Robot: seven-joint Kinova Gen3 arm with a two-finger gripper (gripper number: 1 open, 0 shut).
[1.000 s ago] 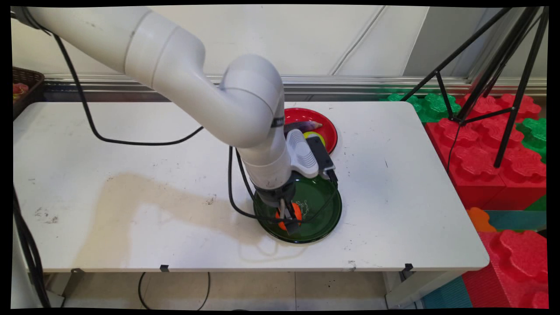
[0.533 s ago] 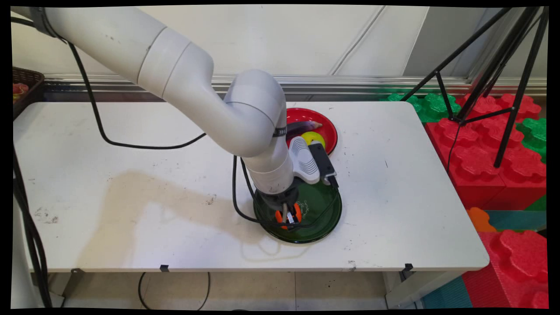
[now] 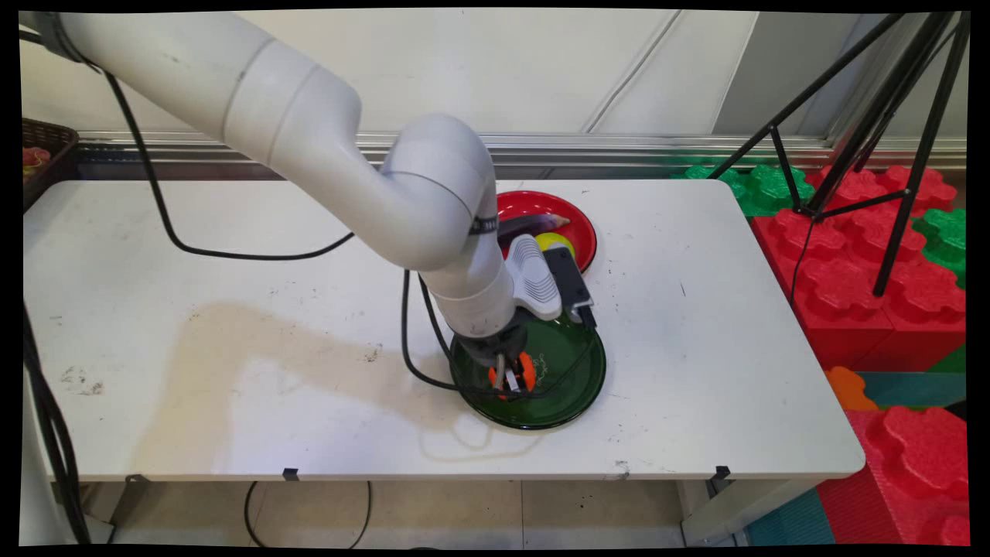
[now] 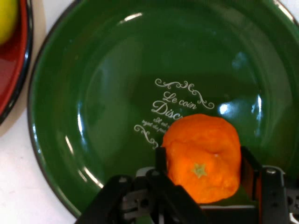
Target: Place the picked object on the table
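Note:
My black gripper (image 3: pixel 511 380) is shut on an orange fruit (image 3: pixel 527 365), held just above a dark green plate (image 3: pixel 576 398) near the table's front. In the hand view the orange (image 4: pixel 203 158) sits squeezed between the two fingers (image 4: pixel 161 158), stem end facing the camera, over the green plate (image 4: pixel 103 93) with its white lettering. Nothing else lies on the visible part of that plate.
Behind the green plate stands a red plate (image 3: pixel 541 203) with a purple eggplant (image 3: pixel 534 224) and a yellow fruit (image 3: pixel 554 241). A dark basket (image 3: pixel 42 151) sits at the back left. Red and green foam blocks (image 3: pixel 866 263) and a black tripod (image 3: pixel 851 155) stand right of the table.
The gripper has come down a little toward the green plate with the orange in it and shifted slightly toward the back.

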